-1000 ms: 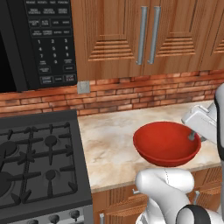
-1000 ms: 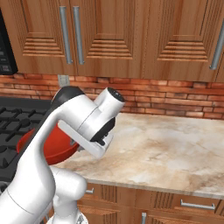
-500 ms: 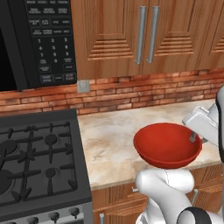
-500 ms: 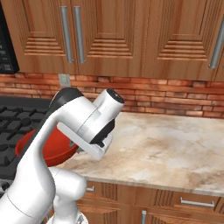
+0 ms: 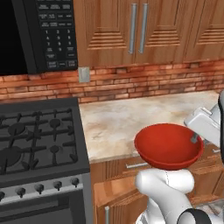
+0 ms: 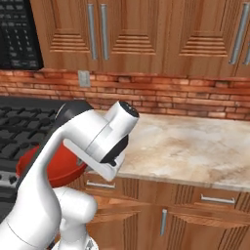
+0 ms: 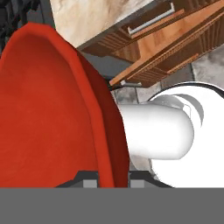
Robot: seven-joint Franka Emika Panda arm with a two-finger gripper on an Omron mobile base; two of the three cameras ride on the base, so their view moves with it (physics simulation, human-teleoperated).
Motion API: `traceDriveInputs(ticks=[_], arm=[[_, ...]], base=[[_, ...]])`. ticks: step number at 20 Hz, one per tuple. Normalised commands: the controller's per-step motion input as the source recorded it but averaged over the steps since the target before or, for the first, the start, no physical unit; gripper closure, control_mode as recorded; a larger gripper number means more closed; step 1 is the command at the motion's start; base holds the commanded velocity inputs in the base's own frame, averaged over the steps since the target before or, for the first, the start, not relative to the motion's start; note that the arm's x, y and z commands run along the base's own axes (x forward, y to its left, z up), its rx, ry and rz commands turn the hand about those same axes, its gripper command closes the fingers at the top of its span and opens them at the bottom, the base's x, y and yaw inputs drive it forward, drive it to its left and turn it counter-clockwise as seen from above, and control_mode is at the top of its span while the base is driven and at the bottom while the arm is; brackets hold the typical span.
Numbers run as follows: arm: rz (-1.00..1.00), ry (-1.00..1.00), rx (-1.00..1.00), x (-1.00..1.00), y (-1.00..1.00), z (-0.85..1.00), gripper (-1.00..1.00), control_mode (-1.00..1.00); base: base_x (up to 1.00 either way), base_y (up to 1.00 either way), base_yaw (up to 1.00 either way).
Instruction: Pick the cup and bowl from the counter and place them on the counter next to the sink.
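wide glossy red round bowl (image 5: 167, 145) held in the air.
jaws clenched on its rim, beyond the beige marbled stone tabletop (image 5: 131, 118) edge.

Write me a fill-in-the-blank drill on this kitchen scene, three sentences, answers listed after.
1. The gripper is shut on the rim of the red ____.
2. The bowl hangs in front of the counter, to the right of the black gas ____.
3. On the brick wall behind the counter sits a grey ____, just below the wall cabinet.

Missing words: bowl; stove; outlet
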Motion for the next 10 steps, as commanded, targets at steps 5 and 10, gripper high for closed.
traceDriveInputs(ticks=[5,10], arm=[[0.0,0.0,0.0,0.0,0.0,0.0,1.0,1.0],[0.0,0.0,0.0,0.0,0.0,0.0,1.0,1.0]], base=[[0.26,0.52,0.5],[0.06,0.17,0.63]])
